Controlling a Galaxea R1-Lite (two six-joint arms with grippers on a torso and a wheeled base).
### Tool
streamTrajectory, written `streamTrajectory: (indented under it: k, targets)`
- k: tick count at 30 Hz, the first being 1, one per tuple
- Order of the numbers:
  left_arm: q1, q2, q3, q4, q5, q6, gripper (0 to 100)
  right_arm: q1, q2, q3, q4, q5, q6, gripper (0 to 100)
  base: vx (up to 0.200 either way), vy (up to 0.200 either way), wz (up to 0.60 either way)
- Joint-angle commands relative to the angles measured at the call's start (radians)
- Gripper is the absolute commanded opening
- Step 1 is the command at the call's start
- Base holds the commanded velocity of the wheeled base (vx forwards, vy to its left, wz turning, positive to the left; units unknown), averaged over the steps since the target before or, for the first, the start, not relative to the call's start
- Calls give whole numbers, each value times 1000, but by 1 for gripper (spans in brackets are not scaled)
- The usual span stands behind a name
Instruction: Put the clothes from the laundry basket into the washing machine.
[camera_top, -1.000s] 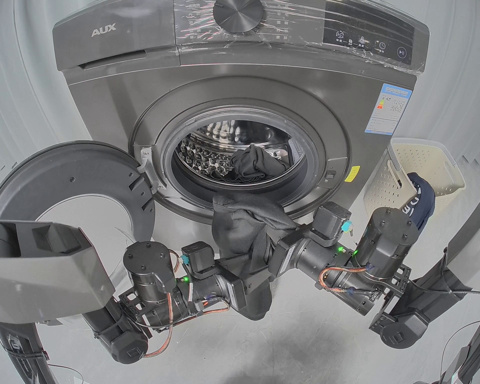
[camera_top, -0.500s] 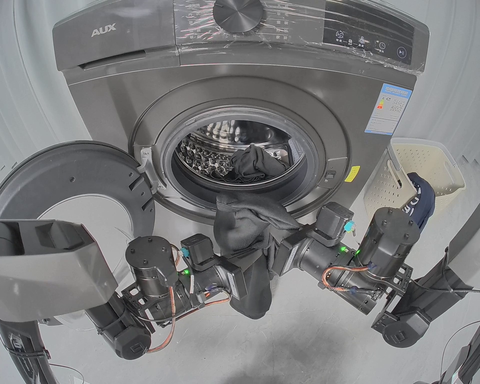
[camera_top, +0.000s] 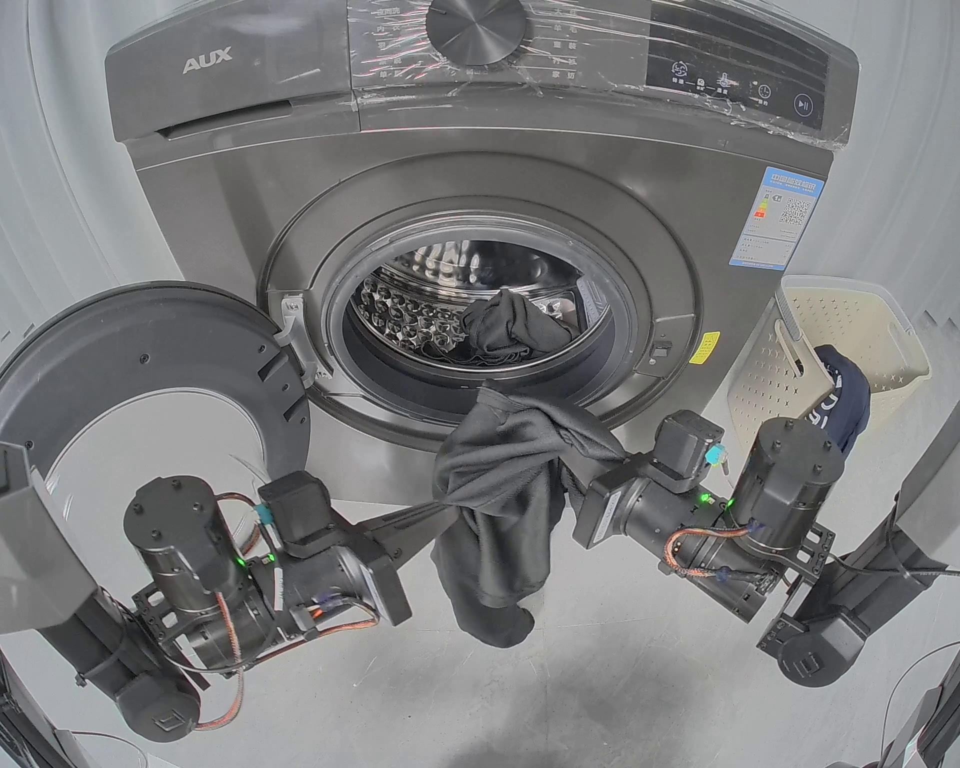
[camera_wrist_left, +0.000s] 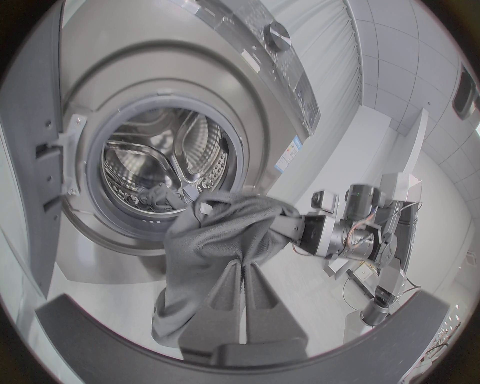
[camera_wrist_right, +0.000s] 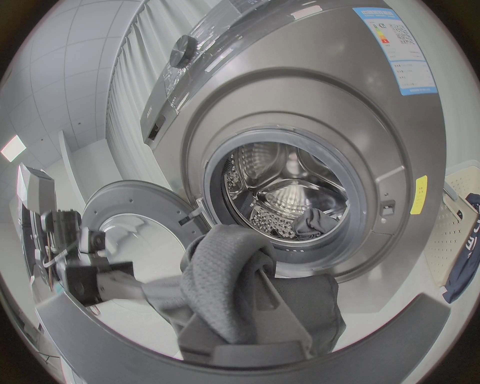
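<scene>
Left end effector (camera_wrist_left: 243, 270) closed; right end effector (camera_wrist_right: 265, 295) clamped.

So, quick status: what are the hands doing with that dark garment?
Grip: left hand and right hand shut on the dark garment. It hangs below the drum mouth, not yet in. Machine door open, nothing blocking.

Brightly, evenly lit from white ceiling panel (camera_wrist_right: 13, 148). Glare on clear plastic film (camera_top: 560, 60) and shiny steel drum (camera_top: 440, 270) of grey washing machine (camera_top: 220, 200). Wrist views bowed, dark-cornered.

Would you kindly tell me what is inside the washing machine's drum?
One dark crumpled garment lies in the drum; whatever is under it is covered.
</scene>
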Motion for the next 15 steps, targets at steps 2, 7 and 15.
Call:
streamTrajectory:
  k: [2, 7, 15]
  targets:
    - [35, -105, 26, 4, -1, -1, 0, -21, -10, 46, -1, -1, -2, 0, 0, 0, 0]
    - [67, -131, 29, 7, -1, -3, 0, -30, -21, 79, -1, -1, -5, 0, 0, 0, 0]
    - [104, -145, 49, 7, -1, -3, 0, -68, -27, 87, -1, -1, -6, 0, 0, 0, 0]
